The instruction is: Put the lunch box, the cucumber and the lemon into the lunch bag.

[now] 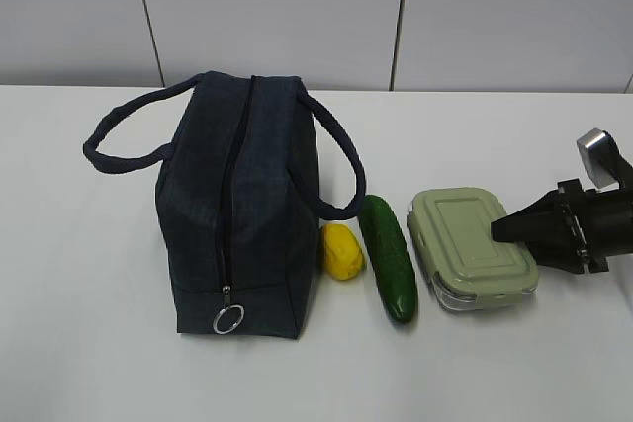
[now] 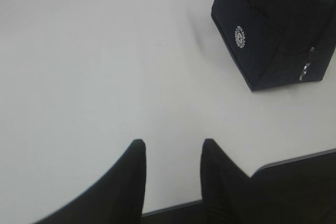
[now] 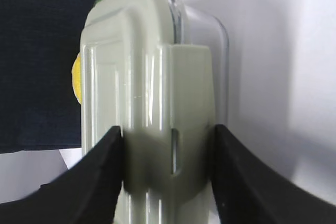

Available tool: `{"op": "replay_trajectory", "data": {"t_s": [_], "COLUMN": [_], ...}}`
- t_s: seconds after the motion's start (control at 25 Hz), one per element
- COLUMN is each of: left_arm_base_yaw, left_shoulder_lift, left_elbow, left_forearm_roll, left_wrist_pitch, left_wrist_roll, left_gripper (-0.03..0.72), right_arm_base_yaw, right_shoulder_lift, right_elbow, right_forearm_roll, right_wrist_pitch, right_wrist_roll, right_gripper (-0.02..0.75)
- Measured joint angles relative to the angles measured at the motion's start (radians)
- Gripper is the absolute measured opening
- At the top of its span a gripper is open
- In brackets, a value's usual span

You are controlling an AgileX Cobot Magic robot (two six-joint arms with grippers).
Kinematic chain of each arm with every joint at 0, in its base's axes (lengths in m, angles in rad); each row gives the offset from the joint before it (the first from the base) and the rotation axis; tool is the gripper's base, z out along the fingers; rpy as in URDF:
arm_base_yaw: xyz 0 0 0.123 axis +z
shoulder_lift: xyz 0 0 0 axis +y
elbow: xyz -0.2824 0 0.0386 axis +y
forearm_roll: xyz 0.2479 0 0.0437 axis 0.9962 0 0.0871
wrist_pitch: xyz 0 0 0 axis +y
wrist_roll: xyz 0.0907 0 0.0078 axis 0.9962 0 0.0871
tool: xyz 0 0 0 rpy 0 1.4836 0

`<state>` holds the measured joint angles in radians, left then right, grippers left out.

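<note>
A zipped navy lunch bag (image 1: pixel 242 214) stands on a white table (image 1: pixel 79 274), with a lemon (image 1: pixel 342 251), a cucumber (image 1: pixel 387 256) and a green-lidded lunch box (image 1: pixel 473 249) lined up to its right. The right gripper (image 3: pixel 168 169) has its jaws set against both sides of the lunch box's end clip. The left gripper (image 2: pixel 172 153) hovers part-open and empty over bare table near the bag.

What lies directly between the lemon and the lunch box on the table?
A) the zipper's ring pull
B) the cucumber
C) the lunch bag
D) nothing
B: in the exterior view the cucumber lies lengthwise between the lemon on its left and the lunch box on its right.
</note>
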<state>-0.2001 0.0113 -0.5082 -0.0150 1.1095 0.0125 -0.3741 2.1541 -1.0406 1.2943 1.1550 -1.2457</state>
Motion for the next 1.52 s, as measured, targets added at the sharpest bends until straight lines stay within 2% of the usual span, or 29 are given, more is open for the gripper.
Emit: {"op": "replay_trajectory", "data": {"t_s": [0.32,1.52], "left_arm_base_yaw": [0.0,0.0], "left_shoulder_lift": [0.0,0.0], "left_elbow": [0.0,0.0], "left_forearm_roll": [0.0,0.0], "left_wrist_pitch": [0.0,0.0], "left_wrist_roll": [0.0,0.0], "left_gripper": [0.239,0.239], "right_arm_base_yaw": [0.019,0.004], "right_shoulder_lift": [-0.025,-0.086], "right_elbow": [0.0,0.0], "right_forearm_roll": [-0.019,-0.033], "right_wrist_pitch": [-0.023,-0.034], "right_wrist_roll": [0.027,0.077], "right_gripper": [0.377,0.376]}}
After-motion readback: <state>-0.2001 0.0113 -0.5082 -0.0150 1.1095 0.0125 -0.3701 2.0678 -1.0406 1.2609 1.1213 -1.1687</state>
